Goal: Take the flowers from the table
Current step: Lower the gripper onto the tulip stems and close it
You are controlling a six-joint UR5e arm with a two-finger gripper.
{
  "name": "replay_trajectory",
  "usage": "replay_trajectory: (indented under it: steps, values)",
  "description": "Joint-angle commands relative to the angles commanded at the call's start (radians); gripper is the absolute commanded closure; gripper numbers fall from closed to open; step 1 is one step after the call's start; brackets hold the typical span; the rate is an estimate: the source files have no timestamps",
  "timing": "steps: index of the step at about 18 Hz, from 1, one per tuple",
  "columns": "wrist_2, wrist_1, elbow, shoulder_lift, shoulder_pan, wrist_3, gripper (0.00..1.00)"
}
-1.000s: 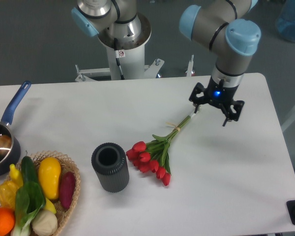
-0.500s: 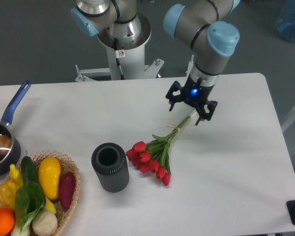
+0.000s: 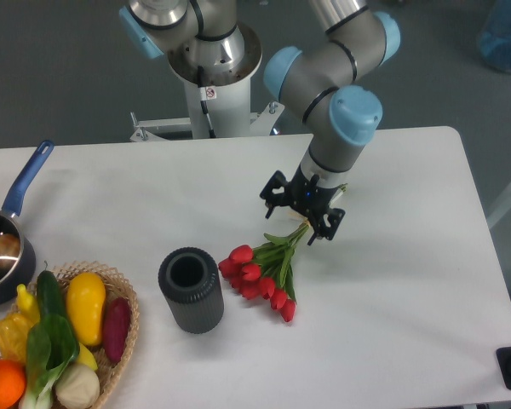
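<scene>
two fingers of the gripper (image 3: 302, 215) spread wide, straddling the flowers (image 3: 266, 266) stems.

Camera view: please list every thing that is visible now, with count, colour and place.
white rectangular table: one, white, fills the lower view
bunch of red tulip flowers with green stems: one, red and green, lying at table centre
dark ribbed cylinder vase: one, dark grey, upright, left of the flowers
wicker basket: one, tan, lower left corner
produce in the basket: several, yellow, green, purple, orange, whitish
blue-handled saucepan: one, dark with blue handle, left edge
translucent blue object: one, upper right, on the floor
robot arm: one, grey and light blue, reaching over the table
claw: one, black, open, above the flower stems
</scene>
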Motion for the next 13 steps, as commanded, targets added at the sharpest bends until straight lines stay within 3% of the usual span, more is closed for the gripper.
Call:
replay_trajectory:
  steps: [8, 9, 11, 13]
  values:
    - [0.0, 0.035, 0.009, -0.048, -0.025, -0.003, 0.0]
    - [0.0, 0.043, 0.014, -0.058, -0.032, -0.005, 0.06]
    - [0.0, 0.049, 0.02, -0.068, -0.035, -0.012, 0.34]
    - [0.002, 0.049, 0.026, -0.074, -0.037, -0.02, 0.53]
